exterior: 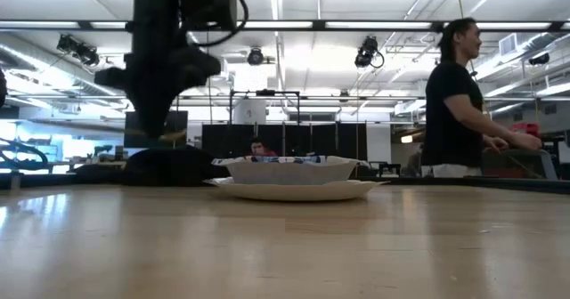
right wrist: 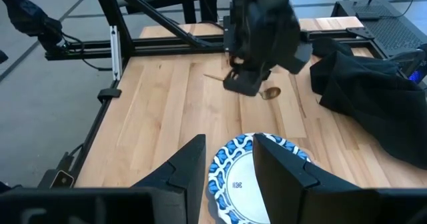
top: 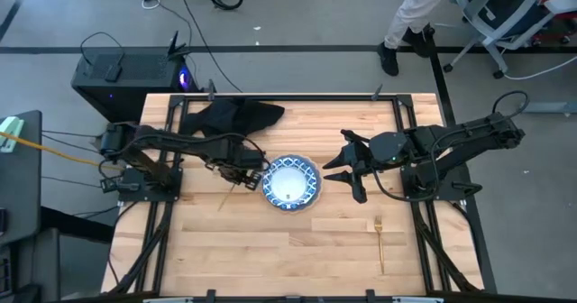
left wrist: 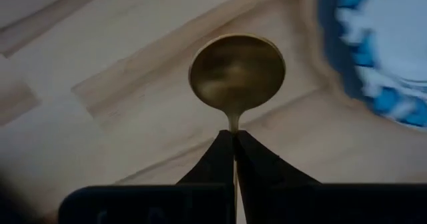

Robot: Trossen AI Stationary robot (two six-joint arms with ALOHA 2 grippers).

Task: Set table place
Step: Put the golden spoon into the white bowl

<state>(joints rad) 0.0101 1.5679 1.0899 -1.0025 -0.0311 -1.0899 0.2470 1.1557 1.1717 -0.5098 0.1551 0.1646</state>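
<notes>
My left gripper (top: 245,172) is shut on a thin gold spoon (left wrist: 237,74), just left of the plate. The round blue-grey plate (exterior: 294,190) rests on the table (top: 297,258) at its middle, with the smaller blue-and-white patterned dish (top: 290,181) sitting in it. My right gripper (top: 340,169) is open and empty to the right of the plate; the dish shows between its fingers in the right wrist view (right wrist: 237,184). A gold fork (top: 380,242) lies flat at the near right. A black cloth napkin (top: 236,115) lies crumpled at the far edge. My left gripper pinches the spoon's neck (left wrist: 233,123), just behind the bowl, between its two fingertips. The fingers come from above, pointing straight down. The bowl (right wrist: 270,93) sticks out past the fingertips and the handle (top: 224,199) trails toward the table's near left. In the low view the spoon (exterior: 174,136) hangs clear of the table.
Black metal rails (top: 406,132) edge the table. A person (exterior: 459,103) stands beyond the far right side. Bare wood lies left and right of the plate and along the near edge.
</notes>
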